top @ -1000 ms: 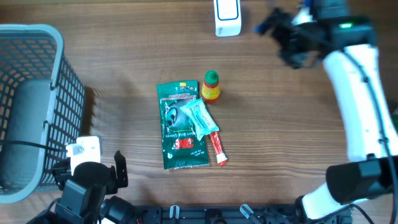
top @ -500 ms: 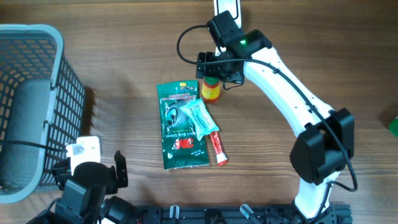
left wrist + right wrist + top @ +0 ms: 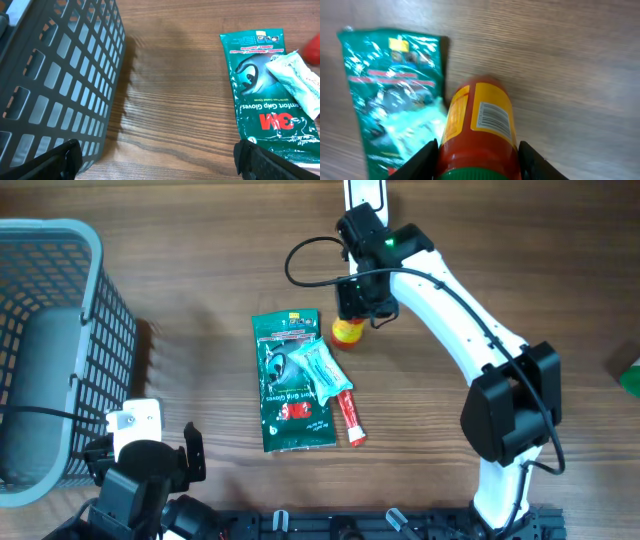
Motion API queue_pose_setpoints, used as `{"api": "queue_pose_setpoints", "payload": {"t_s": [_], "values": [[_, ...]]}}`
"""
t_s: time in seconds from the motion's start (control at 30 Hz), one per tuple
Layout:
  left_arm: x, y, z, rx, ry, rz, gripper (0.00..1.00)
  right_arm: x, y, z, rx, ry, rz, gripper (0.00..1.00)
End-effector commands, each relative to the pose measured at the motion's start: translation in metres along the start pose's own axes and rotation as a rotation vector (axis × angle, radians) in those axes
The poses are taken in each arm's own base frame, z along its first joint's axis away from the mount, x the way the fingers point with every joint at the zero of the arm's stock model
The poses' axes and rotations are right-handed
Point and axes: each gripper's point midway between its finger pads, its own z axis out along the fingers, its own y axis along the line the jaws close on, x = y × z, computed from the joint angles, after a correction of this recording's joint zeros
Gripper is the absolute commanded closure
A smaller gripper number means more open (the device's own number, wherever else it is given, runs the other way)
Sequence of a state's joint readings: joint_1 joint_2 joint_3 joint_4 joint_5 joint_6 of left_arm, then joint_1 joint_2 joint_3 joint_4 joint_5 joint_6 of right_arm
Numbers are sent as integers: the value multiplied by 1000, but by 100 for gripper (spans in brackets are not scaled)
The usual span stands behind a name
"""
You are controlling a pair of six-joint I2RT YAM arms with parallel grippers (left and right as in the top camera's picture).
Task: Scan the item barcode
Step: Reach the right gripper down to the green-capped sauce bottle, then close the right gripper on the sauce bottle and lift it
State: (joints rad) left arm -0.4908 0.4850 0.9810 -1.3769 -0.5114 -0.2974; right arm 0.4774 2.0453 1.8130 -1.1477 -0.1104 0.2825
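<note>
One bottle (image 3: 347,331), one green packet (image 3: 285,395), one sachet (image 3: 322,368), one tube (image 3: 350,418), one basket (image 3: 100,310).

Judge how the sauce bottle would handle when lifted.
The bottle looks rigid, so it probably won't deform in the right end effector. Its round, glossy body could slip or twist. Being small, it is likely light, and would probably roll if dropped.

Your table (image 3: 200,300) is matt wood with visible grain. The green packet (image 3: 390,75) is shiny, crinkly plastic film, the bottle (image 3: 480,125) looks like smooth glossy plastic with a printed label, and the grey basket (image 3: 55,75) is dull plastic.
</note>
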Motion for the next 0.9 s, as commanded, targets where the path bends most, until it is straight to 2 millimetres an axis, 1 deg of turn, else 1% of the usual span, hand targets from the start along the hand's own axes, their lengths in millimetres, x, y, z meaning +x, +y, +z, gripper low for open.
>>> {"api": "queue_pose_setpoints", "payload": {"t_s": [0.0,0.03,0.07,0.17,0.2,0.23,0.27,0.4,0.43,0.47,0.5,0.53,0.6,0.63,0.67,0.7,0.73,0.8,0.83,0.87], "values": [[-1,1,-1,0,-9,-6,0,4,-16,-41,13,-23,-382,58],[-1,1,-1,0,-9,-6,0,10,-19,-41,15,3,-424,56],[-1,1,-1,0,-9,-6,0,14,-21,-41,15,20,-455,56],[-1,1,-1,0,-9,-6,0,12,-22,-41,16,13,-524,55],[-1,1,-1,0,-9,-6,0,9,-22,-41,17,3,-544,38],[-1,1,-1,0,-9,-6,0,7,-22,-41,23,-6,-548,29],[-1,1,-1,0,-9,-6,0,4,-24,-41,40,-15,-548,24],[-1,1,-1,0,-9,-6,0,3,-35,-42,102,-8,-546,20],[-1,1,-1,0,-9,-6,0,2,-37,-45,116,-15,-545,12],[-1,1,-1,0,-9,-6,0,1,-36,-48,116,-27,-542,0],[-1,1,-1,0,-9,-6,0,-4,-34,-55,116,-58,-514,0],[-1,1,-1,0,-9,-5,0,-11,-31,-66,114,-108,-467,0],[-1,1,-1,0,-9,-6,0,-24,-24,-99,103,-216,-377,0],[-1,1,-1,0,-9,-6,0,-33,-19,-121,86,-290,-292,0],[-1,1,-1,0,-9,-6,0,-39,-16,-138,62,-352,-192,0],[-1,1,-1,0,-9,-6,0,-42,-14,-147,36,-389,-80,0],[-1,1,-1,0,-9,-6,0,-40,-19,-152,0,-398,200,0],[-1,1,-1,0,-9,-6,0,-15,-32,-141,-11,-310,738,0],[-1,1,-1,0,-9,-6,0,-8,-36,-135,-2,-292,913,0],[-1,1,-1,0,-9,-6,0,-6,-37,-131,-9,-282,1022,0]]}}
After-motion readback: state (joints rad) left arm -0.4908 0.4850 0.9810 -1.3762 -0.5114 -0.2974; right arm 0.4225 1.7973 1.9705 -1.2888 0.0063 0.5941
